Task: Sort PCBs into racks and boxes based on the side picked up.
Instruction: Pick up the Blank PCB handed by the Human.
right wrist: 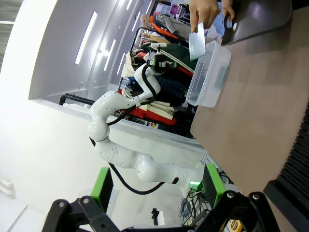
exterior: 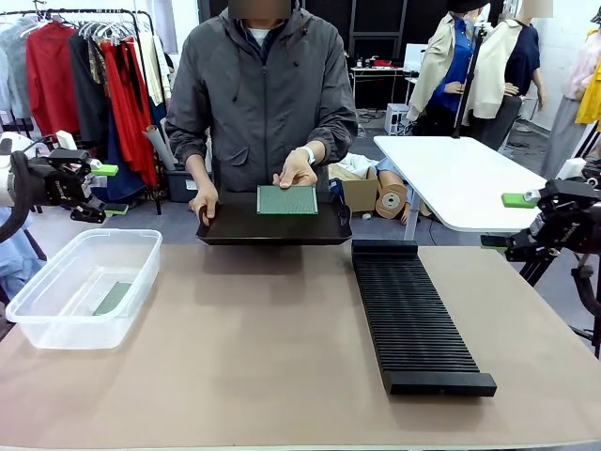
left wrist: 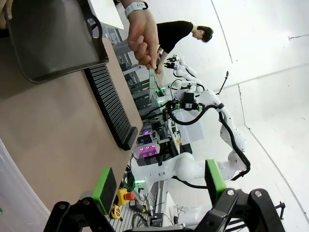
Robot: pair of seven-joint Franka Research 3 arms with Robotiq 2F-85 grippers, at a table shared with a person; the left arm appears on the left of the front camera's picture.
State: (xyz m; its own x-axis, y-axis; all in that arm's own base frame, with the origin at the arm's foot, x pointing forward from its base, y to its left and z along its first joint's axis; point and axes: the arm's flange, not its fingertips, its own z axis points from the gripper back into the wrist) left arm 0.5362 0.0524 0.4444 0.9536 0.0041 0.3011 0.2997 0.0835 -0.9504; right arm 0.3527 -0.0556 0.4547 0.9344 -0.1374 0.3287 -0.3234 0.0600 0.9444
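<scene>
One PCB point(exterior: 287, 199) stood in the person's hand point(exterior: 298, 172) at twelve o'clock, likely offered for pickup; the left gripper point(exterior: 111, 190) at nine and right gripper point(exterior: 505, 221) at three hung spread, empty.

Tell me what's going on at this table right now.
A person across the table steadies a black tray with one hand and holds a PCB above it with the other hand. The left gripper and right gripper hang open at the table's sides, holding nothing. A second PCB lies in the clear tub. The black rack sits to the robot's right.
</scene>
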